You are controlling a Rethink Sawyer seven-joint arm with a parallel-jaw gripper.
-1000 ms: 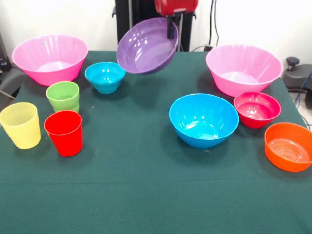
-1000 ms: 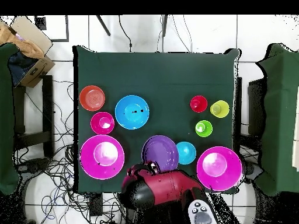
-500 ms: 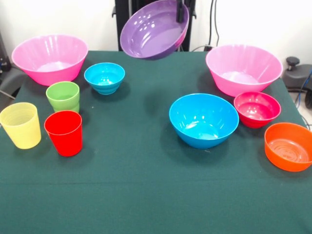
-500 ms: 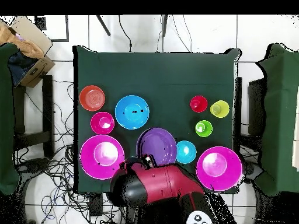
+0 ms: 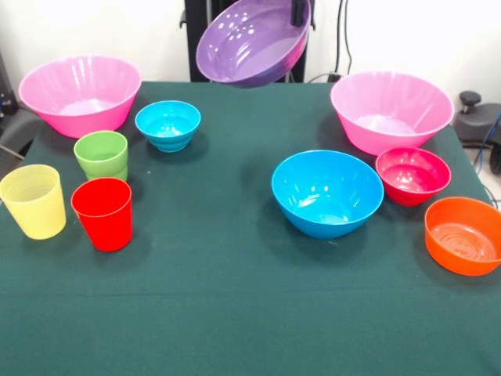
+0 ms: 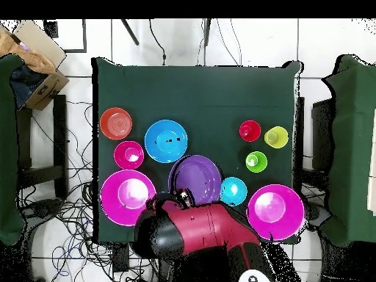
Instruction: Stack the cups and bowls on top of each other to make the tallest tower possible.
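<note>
The arm [image 6: 194,235] is showing a bulky, rounded, glossy crimson shell with black joints; just behind the gripper [image 5: 298,11], a dark slim piece is poking down.

Glossy plastic bowls [image 5: 326,192], translucent ribbed yellow cup [image 5: 34,200], matt green cloth on table [image 5: 235,298]

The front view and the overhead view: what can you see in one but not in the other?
Only the front view shows the purple bowl hanging tilted in the air, high above the green table, and the pincer nipping its rim.

Only the overhead view shows the big red arm, the cardboard box beside the table, and the floor cables.

Both show the blue bowl, two big pink bowls, the crimson, orange and cyan bowls, and the yellow, red and green cups, all standing apart. Nothing is stacked yet.
</note>
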